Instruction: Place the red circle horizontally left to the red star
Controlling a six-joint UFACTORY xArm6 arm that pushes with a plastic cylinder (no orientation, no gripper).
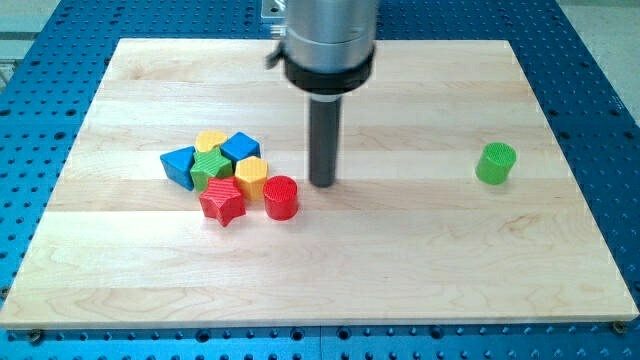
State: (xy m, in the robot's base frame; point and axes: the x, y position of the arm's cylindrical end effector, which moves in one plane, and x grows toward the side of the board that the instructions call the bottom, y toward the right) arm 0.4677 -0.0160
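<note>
The red circle [281, 197] stands on the wooden board, just right of the red star [222, 202], with a small gap between them. Both sit at the lower edge of a cluster of blocks at the view's left-centre. My tip [322, 184] is on the board just to the upper right of the red circle, a short way from it, not touching it. The rod rises straight up to the arm's grey body at the view's top.
The cluster also holds a blue block [180, 165], a green star [210, 167], a yellow block [210, 140], a blue cube [240, 148] and a yellow hexagon [251, 176]. A green cylinder [496, 163] stands alone at the view's right. The wooden board [400, 260] lies on a blue perforated table.
</note>
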